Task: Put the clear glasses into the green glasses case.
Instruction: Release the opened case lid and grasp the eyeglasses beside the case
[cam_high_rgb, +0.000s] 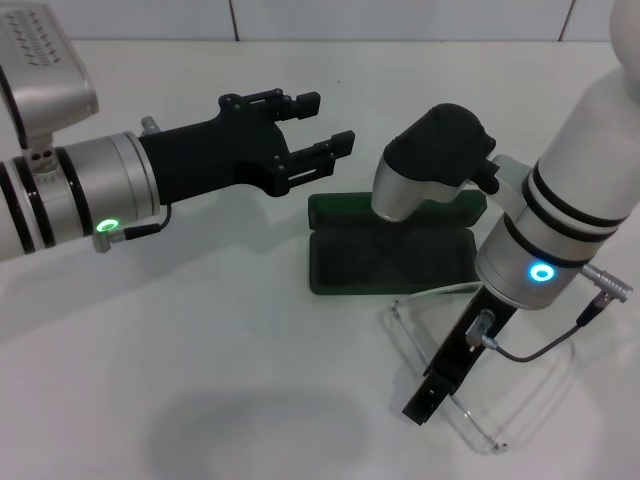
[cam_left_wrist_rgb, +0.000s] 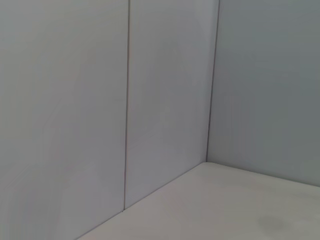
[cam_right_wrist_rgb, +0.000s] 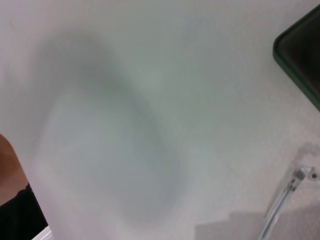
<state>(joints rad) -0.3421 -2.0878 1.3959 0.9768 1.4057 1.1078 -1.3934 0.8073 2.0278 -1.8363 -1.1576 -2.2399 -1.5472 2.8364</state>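
Note:
The green glasses case (cam_high_rgb: 350, 258) lies open on the white table, its dark lining up and its lid (cam_high_rgb: 335, 208) on the far side. In the right wrist view one corner of the case (cam_right_wrist_rgb: 303, 55) shows. The clear glasses (cam_high_rgb: 405, 340) lie on the table just in front of the case, and one thin arm of the glasses (cam_right_wrist_rgb: 284, 196) appears in the right wrist view. My right gripper (cam_high_rgb: 424, 402) reaches down over the glasses, its tip at the table. My left gripper (cam_high_rgb: 325, 123) hovers open and empty to the left of the case, above the table.
A tiled wall (cam_left_wrist_rgb: 150, 100) runs behind the table. The right arm's wrist camera housing (cam_high_rgb: 430, 170) hangs over the case's far half. A brown and black shape (cam_right_wrist_rgb: 12, 200) sits at the edge of the right wrist view.

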